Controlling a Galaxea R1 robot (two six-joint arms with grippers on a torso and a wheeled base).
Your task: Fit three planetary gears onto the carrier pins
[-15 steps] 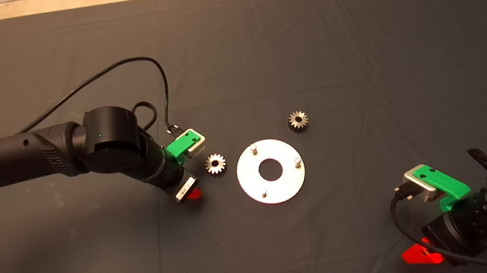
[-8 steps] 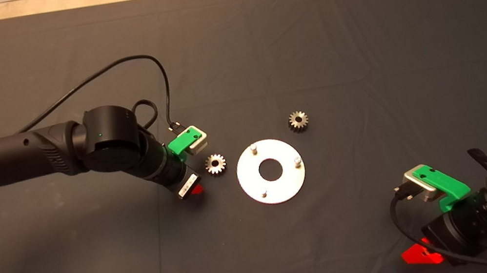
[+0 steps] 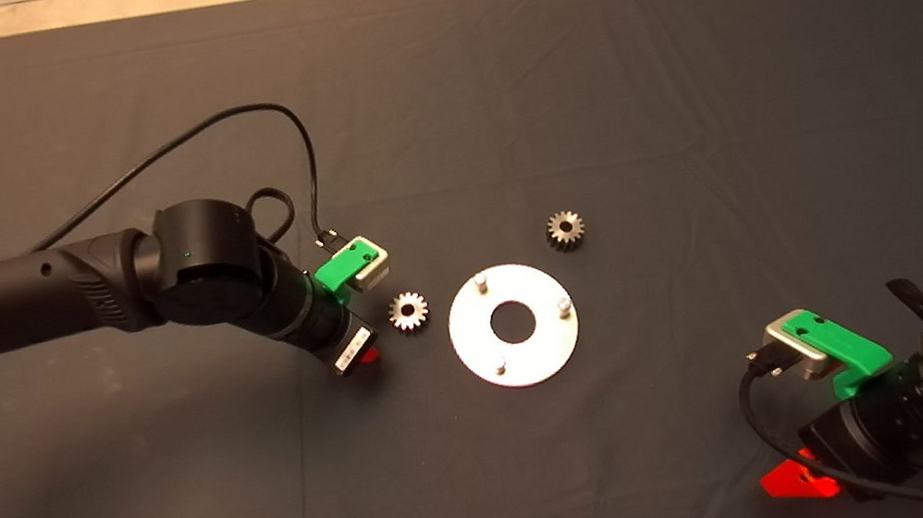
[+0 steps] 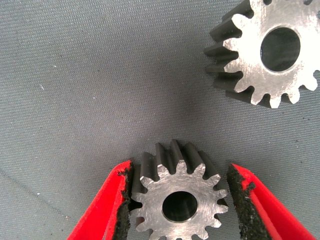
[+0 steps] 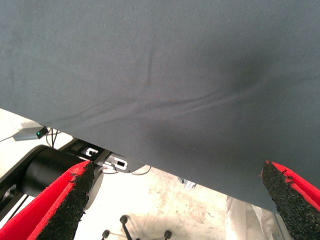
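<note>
Pick-up of the first small silvery toothed steel gear [image 4: 178,202] in hand: left gripper [image 4: 178,210], left of mat centre, brackets it with fingers [image 4: 107,205] narrowly parted, apparently not yet clamped; next, close and carry to the shiny silver disc's pegs [image 3: 480,279]; right gripper [image 5: 175,200] parked wide-open near the front-right corner.

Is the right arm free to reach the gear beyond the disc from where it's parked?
Probably yes: the right gripper waits open at the mat's near right, with bare mat between it and that gear.

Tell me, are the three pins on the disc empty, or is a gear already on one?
Empty. All three pins stand bare on the disc; two gears lie on the mat beside it.
</note>
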